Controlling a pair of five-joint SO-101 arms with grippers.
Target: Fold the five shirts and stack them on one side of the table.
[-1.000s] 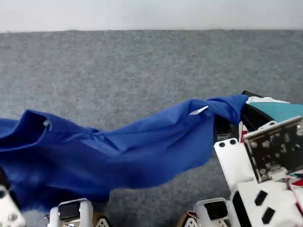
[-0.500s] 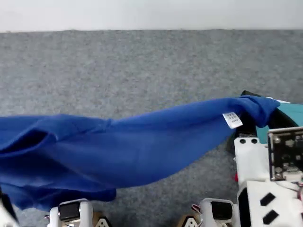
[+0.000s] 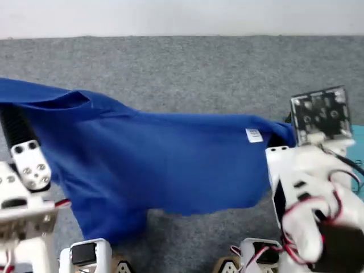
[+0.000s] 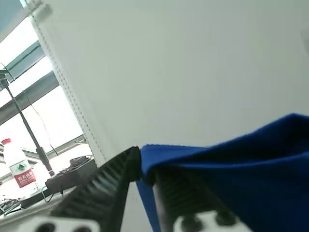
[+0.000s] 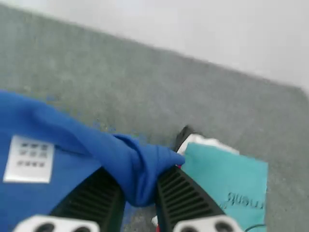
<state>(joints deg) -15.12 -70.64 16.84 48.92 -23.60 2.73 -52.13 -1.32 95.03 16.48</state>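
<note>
A blue shirt (image 3: pixel 165 159) hangs stretched between both arms above the grey table (image 3: pixel 182 74). My left gripper (image 4: pixel 142 166) is shut on one corner of the blue shirt (image 4: pixel 231 169), raised at the left; its arm (image 3: pixel 25 170) stands at the left edge. My right gripper (image 5: pixel 137 193) is shut on the other end of the blue shirt (image 5: pixel 72 145), near a white label (image 5: pixel 28 152). In the high view the right arm (image 3: pixel 307 187) holds that end at the right, by the label (image 3: pixel 253 135). A folded teal shirt (image 5: pixel 227 179) lies on a stack just beyond the right gripper.
The grey felt surface runs back to a white wall (image 3: pixel 182 17). The stack with the teal shirt (image 3: pixel 357 133) sits at the table's right edge. Both arm bases (image 3: pixel 91 256) stand at the front edge.
Both arms have come down a little and still hold up the blue shirt. Its left end came down a little but is still high, and the cloth now hangs spread as a wide sheet.
</note>
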